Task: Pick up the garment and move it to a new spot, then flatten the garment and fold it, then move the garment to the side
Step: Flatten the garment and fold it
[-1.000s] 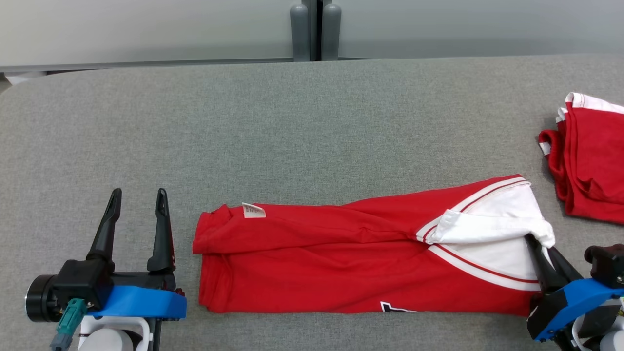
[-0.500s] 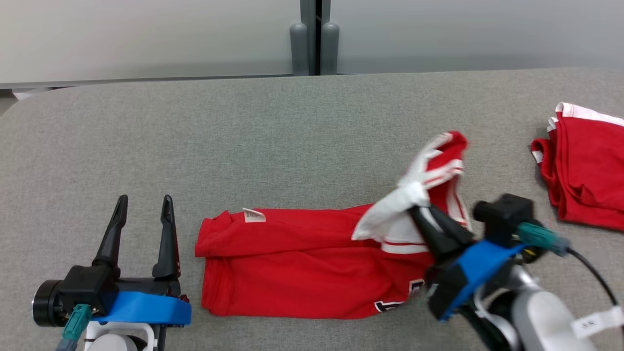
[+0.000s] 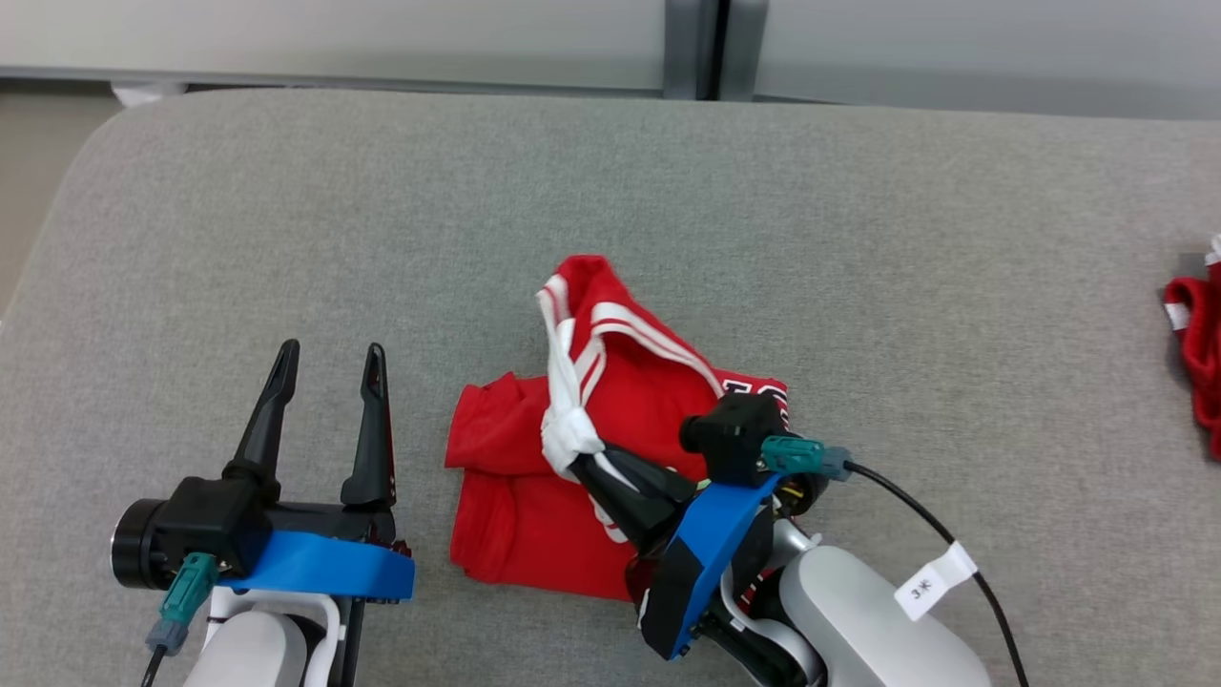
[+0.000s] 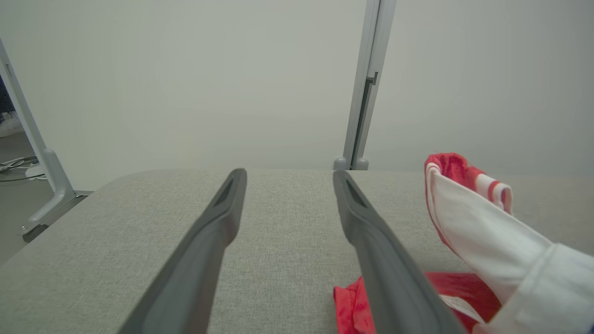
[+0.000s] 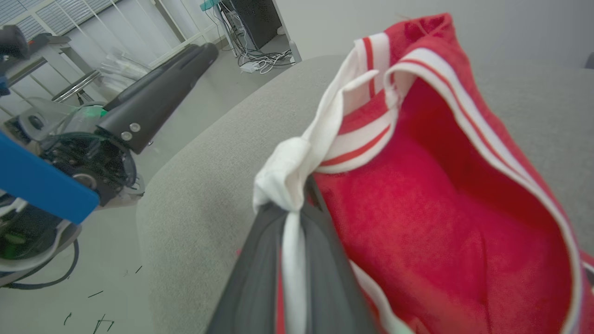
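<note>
Right gripper (image 3: pixel 579 465), clamped on the white-striped end of the garment (image 3: pixel 520 520), holds it lifted above the red half lying toward the six o'clock edge of the table (image 3: pixel 858 239); I'd carry it low toward nine o'clock and lay edge on edge, while my left gripper (image 3: pixel 330 348) waits apart.

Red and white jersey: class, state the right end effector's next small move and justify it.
Probably lower the pinched end onto the flat half's left edge. The right end effector is shut on a white bunch of the red and white fabric jersey, raised above the half lying on the grey padded table, so the fold looks unfinished.
</note>
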Robot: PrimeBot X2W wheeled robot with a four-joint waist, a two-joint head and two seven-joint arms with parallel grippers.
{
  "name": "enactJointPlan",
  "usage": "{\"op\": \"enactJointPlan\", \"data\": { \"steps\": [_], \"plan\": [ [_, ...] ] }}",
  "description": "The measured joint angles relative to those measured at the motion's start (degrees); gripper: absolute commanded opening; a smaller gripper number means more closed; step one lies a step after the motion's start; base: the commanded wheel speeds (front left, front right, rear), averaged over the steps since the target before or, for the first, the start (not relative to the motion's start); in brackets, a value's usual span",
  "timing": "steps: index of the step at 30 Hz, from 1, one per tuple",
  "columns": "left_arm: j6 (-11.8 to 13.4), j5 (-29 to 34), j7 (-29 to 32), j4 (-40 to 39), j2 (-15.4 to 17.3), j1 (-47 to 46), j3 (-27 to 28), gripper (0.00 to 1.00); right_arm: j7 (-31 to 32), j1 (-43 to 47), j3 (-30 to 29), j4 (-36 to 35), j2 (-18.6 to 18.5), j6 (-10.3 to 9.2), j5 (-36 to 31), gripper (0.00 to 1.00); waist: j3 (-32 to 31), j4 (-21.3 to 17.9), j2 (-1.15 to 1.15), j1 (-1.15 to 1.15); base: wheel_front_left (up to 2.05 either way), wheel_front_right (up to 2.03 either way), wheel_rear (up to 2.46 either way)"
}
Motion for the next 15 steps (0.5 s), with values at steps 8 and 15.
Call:
{"op": "enactJointPlan", "data": {
  "steps": [8,15],
  "plan": [
    [-1.13,1.48,0.00,1.18,-1.80,-0.90,1.19,1.00,-7.62,-5.50,8.82,6.92,0.01,0.00,6.36,1.00,2.47,1.44,0.00,0.01,0.00,0.00,0.00],
    [-1.82,2.63,0.00,2.04,-2.03,-0.83,2.76,1.00,-14.70,-8.87,10.99,5.01,0.07,0.00,5.17,1.00,1.85,-0.17,0.00,0.00,0.00,0.00,0.00]
  ]
}}
